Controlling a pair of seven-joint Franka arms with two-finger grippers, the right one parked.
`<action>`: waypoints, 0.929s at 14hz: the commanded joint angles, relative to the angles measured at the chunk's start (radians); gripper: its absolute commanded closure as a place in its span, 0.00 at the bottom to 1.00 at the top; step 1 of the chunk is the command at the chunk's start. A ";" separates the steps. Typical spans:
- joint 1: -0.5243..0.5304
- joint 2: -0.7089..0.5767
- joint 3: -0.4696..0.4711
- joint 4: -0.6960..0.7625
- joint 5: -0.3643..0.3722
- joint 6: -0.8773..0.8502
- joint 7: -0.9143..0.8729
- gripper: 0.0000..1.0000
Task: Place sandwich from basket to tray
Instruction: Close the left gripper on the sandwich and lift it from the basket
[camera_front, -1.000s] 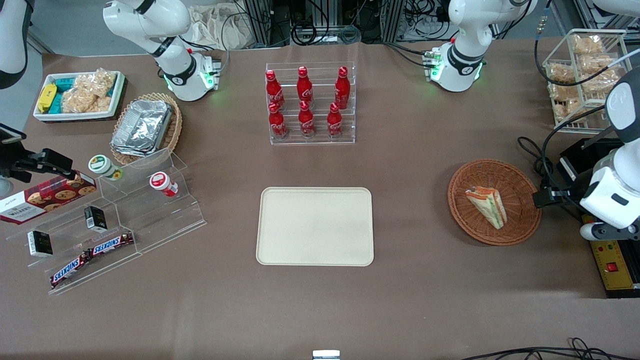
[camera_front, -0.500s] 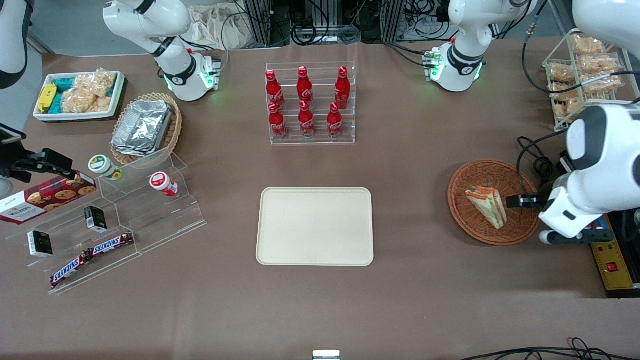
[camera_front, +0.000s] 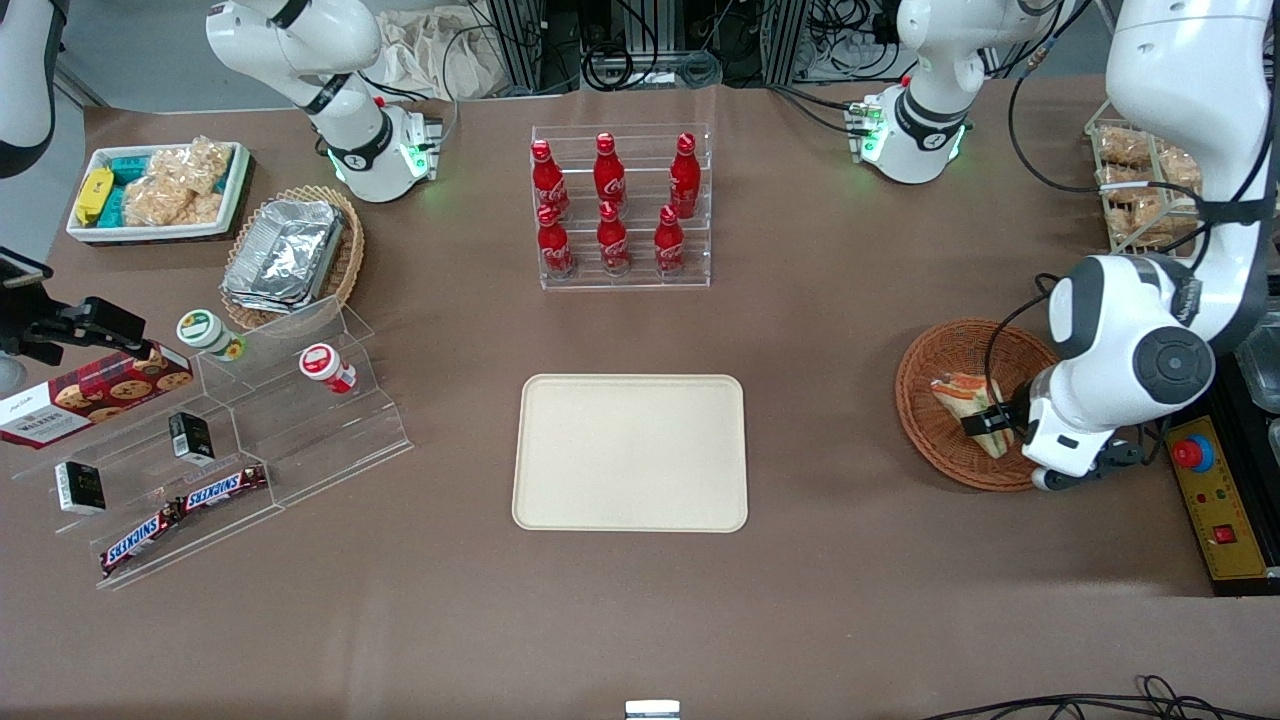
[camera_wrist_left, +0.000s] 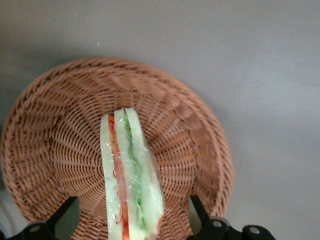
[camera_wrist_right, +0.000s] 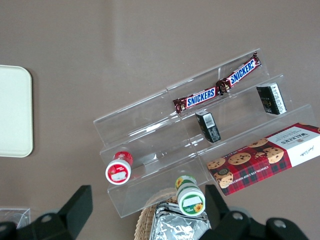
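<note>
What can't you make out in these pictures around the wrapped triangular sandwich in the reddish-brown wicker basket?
- Front view: the left arm's white wrist covers part of the round reddish-brown wicker basket and of the wrapped triangular sandwich.
- Left wrist view: the sandwich's lower end is cut off by the picture's edge.
- The open pincer is still well above the sandwich; just how far its fingers are from the wrap cannot be seen.

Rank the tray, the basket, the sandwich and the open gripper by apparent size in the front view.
1. tray
2. basket
3. sandwich, partly covered
4. gripper over the sandwich, only its fingers counted; order with the sandwich unsure
</note>
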 joint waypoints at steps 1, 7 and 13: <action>0.017 0.002 0.003 -0.058 0.009 0.059 -0.037 0.02; 0.039 0.045 0.003 -0.113 0.011 0.178 -0.099 0.21; 0.025 -0.004 -0.008 -0.049 0.009 -0.011 -0.097 1.00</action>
